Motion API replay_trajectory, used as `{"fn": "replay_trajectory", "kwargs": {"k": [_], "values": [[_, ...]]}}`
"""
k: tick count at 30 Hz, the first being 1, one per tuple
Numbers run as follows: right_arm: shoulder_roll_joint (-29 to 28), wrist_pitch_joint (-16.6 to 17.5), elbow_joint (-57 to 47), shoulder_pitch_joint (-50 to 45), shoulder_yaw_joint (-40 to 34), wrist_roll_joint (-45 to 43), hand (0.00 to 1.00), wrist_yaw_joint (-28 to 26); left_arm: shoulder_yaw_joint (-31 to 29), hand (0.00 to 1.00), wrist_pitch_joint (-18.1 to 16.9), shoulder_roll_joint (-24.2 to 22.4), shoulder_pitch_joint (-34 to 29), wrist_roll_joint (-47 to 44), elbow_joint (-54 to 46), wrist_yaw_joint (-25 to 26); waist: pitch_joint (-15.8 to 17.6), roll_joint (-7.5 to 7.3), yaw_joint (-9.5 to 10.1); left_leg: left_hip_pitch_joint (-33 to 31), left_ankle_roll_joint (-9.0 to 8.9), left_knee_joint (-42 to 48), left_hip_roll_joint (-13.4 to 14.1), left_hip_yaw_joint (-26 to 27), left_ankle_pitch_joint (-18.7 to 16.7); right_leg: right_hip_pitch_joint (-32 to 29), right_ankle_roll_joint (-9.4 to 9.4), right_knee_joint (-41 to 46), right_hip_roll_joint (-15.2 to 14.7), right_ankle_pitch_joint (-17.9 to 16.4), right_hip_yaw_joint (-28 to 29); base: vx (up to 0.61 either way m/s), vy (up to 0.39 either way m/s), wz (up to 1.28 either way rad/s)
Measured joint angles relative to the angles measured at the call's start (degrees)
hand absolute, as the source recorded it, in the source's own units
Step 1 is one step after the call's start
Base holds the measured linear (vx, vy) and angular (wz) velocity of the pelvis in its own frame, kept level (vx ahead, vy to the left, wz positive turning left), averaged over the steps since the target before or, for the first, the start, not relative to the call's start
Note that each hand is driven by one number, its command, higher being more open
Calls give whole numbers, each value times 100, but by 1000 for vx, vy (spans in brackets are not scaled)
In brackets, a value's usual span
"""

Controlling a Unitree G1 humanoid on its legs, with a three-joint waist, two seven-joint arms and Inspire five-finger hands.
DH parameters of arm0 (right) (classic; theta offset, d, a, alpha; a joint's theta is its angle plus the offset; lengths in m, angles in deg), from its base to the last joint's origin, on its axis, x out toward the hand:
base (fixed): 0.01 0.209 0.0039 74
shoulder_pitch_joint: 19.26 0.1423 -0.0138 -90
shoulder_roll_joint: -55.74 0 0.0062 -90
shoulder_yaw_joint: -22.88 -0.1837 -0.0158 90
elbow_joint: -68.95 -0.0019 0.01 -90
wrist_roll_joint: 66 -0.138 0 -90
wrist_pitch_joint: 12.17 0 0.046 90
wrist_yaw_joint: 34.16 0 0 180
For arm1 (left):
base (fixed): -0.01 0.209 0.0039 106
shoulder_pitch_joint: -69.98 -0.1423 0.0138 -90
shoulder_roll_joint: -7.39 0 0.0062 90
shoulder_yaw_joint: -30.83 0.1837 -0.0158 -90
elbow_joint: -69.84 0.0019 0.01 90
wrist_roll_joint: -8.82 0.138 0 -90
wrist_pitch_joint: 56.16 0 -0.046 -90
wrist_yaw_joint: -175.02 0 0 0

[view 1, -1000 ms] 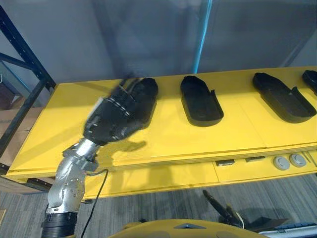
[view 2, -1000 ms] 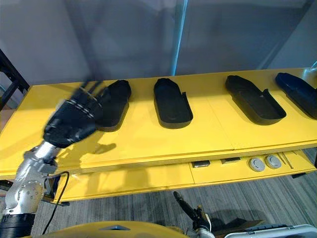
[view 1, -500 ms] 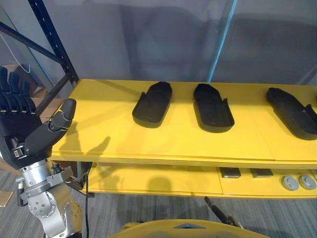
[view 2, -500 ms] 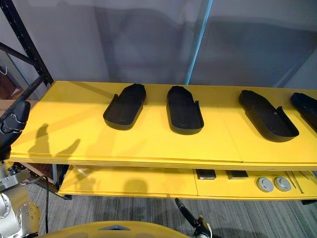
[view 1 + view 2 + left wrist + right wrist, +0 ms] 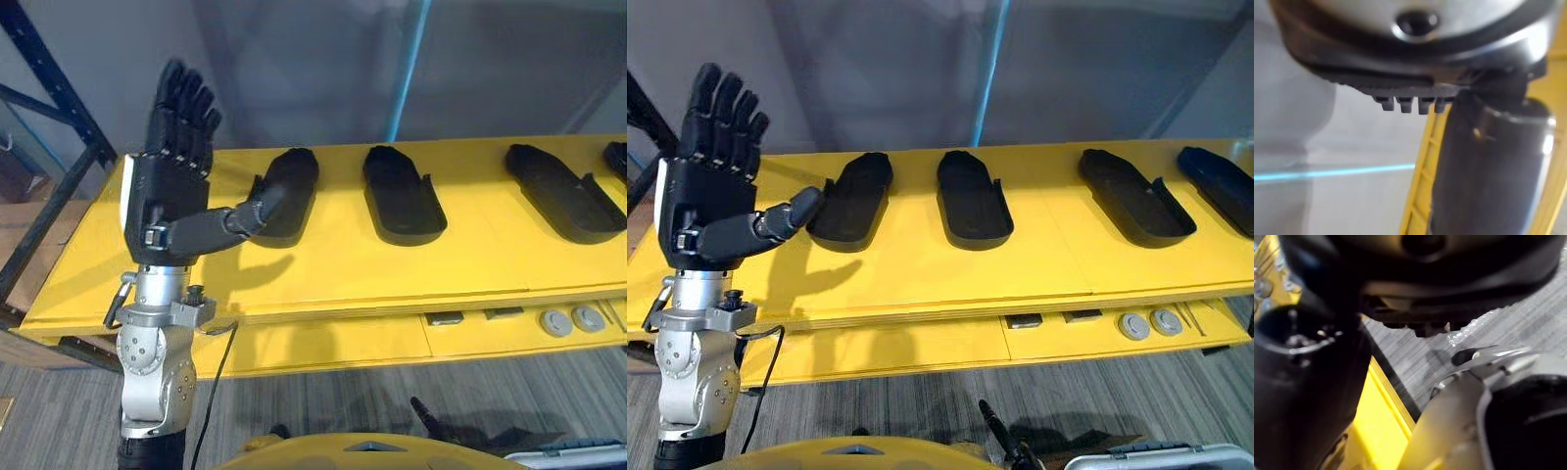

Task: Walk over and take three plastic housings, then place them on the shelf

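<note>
Several black plastic housings lie in a row on the yellow shelf board (image 5: 392, 279): one at the left (image 5: 292, 181), a second (image 5: 402, 191) beside it, a third (image 5: 560, 191) further right, and a fourth (image 5: 1220, 201) at the right edge. My left hand (image 5: 167, 196) stands upright to the left of the leftmost housing, open, fingers straight up and the thumb stretched out toward that housing. It holds nothing. My right hand (image 5: 1308, 382) shows close up in the right wrist view, over grey floor and a yellow edge.
A dark blue rack upright (image 5: 49, 108) rises at the left end of the board. Below the board's front edge, a lower yellow ledge carries two grey round parts (image 5: 571, 319) and small dark pieces. A grey wall with a light-blue vertical strip (image 5: 407, 59) stands behind.
The camera has shifted. My left hand, over the leftmost housing a second ago and then low at the far left, is now raised upright to the left of that housing. The housings lie as before.
</note>
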Motion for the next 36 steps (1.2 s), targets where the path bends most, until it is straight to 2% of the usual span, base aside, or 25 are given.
{"fn": "replay_trajectory", "kwargs": {"k": [5,9,15,18,22,28,31,32,36], "values": [[15,-93,-13,-9,3,2,100,-83,321,100,544,19,548,-79,343,13,-24,8,-7,32,-34,190,43,109,-125,6,-2,88,0,-1,114,73,29,-9],[42,-192,-27,-6,19,7,100,-164,551,100,1082,118,959,-316,699,402,-39,4,-22,112,-51,198,43,205,-135,12,-4,173,-19,-2,145,23,29,-3],[75,-317,-42,-10,59,7,100,-254,598,100,1630,327,1517,-593,1232,995,-62,9,-141,133,-77,211,26,299,-224,4,-5,173,-45,-2,251,-47,8,-8],[150,-426,-39,-42,235,9,100,-271,605,100,1904,519,1911,-1019,1507,1092,-70,12,-175,179,-62,202,24,385,-235,1,-4,173,-49,-2,315,-52,11,-14],[190,-433,-39,-41,317,13,100,-346,633,100,2071,783,2334,-1444,1826,1054,-78,25,-291,185,-27,201,26,410,-254,-8,-4,173,-50,-2,347,-12,3,-3],[252,-457,-41,50,477,19,100,-360,867,100,2266,916,2844,-1861,2264,978,-70,29,-304,59,-29,429,42,521,-236,-179,-32,294,-64,-21,488,3,12,-9],[289,-472,-40,411,495,7,100,-375,1020,100,2274,975,3197,-1858,2510,1044,199,33,-296,-394,26,1005,147,514,-397,-573,-104,670,-72,-70,574,-95,-12,2],[340,-472,-54,597,577,0,100,-400,1072,100,2275,1050,3377,-1858,2632,1065,397,23,-300,-549,45,1245,190,488,-465,-677,-123,777,-79,-98,589,-173,-20,1],[496,-462,-258,935,712,-73,100,-476,1169,100,2275,1188,3793,-1860,3049,1161,822,2,-304,-1044,90,1760,292,417,-566,-1038,-109,1036,-80,-180,606,-178,-31,4]]}}
